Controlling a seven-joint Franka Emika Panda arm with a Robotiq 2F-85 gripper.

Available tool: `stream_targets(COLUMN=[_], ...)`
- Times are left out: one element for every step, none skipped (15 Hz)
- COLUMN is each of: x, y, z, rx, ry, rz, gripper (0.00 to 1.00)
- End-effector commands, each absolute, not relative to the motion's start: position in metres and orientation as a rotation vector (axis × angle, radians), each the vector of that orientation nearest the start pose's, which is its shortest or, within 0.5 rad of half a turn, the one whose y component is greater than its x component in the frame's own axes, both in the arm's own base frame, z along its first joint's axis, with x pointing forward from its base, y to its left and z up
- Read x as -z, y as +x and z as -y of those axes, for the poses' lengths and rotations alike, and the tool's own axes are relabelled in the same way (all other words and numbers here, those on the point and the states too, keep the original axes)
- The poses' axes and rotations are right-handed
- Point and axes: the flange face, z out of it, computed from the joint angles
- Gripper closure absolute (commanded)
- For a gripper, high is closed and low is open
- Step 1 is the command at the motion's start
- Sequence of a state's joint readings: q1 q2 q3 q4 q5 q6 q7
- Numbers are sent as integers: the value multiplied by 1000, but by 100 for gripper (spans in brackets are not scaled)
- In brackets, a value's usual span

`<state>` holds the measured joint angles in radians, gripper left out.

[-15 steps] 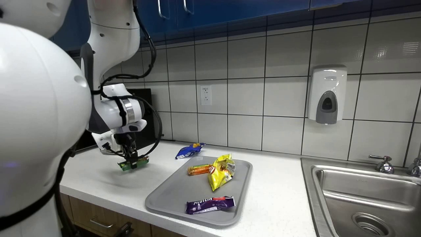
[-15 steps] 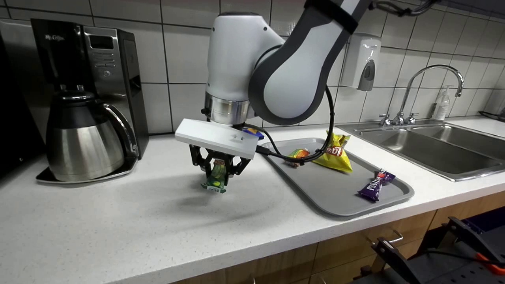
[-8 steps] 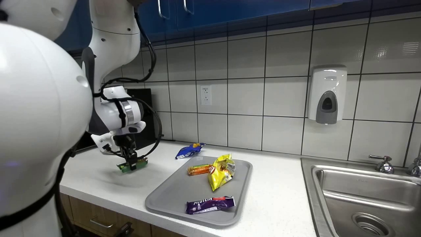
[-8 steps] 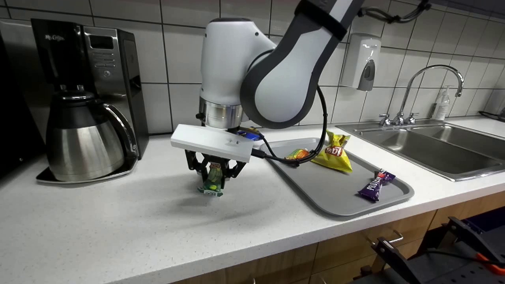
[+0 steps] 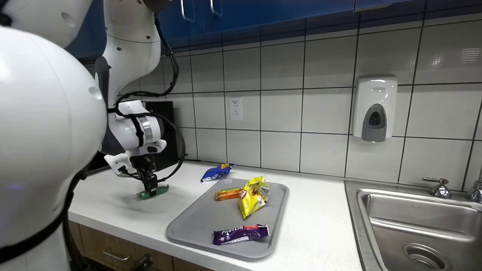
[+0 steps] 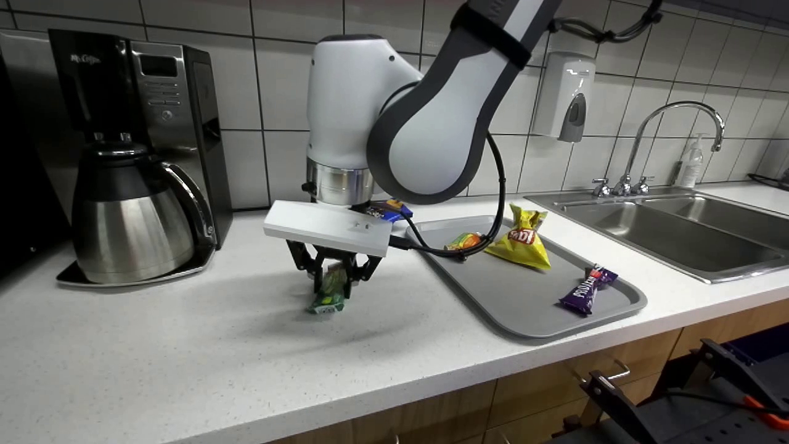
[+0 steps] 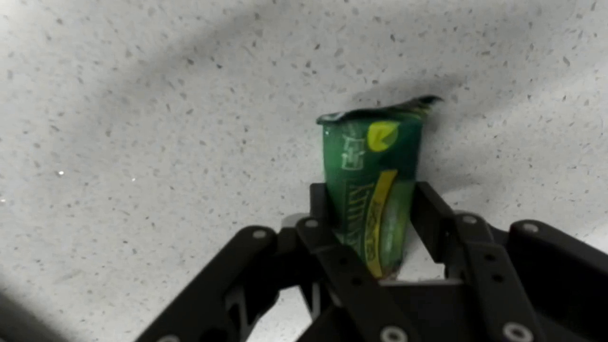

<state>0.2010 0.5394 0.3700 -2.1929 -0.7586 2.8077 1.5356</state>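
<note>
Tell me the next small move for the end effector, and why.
I'd probably spread the end effector a little wider: its fingers stand close along both sides of the green packet, which looks low enough to release, at or just above the counter. Whether they grip it is unclear.

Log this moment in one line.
gripper: straddling green packet, hold unclear; tray: yellow bag, orange packet, purple bar; blue bag: beside tray

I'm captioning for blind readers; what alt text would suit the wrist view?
A green-and-yellow packet lies between the two black fingers of the gripper; whether they grip it is unclear. Below is a pale, speckled countertop.
</note>
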Motion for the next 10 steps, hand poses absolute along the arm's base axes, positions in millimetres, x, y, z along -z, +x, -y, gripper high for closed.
stream_targets(x=[-167, -168, -169, -171, -173, -174, -176, -178, -179, -182], y=[450, 451, 451, 451, 452, 452, 453, 453, 453, 453], z=[-336, -336, -335, -335, -334, -333, -332, -331, -329, -327], rx=[272, 275, 279, 282, 287, 291, 296, 301, 306, 310], ry=[-3031, -3029, -3028, -3027, -3024, -3022, -3019, -3019, -3018, -3016], rz=[-459, -459, -459, -460, -464, -467, -471, -476, -480, -490], gripper=[19, 11, 5, 0, 0, 0, 0, 0, 0, 0])
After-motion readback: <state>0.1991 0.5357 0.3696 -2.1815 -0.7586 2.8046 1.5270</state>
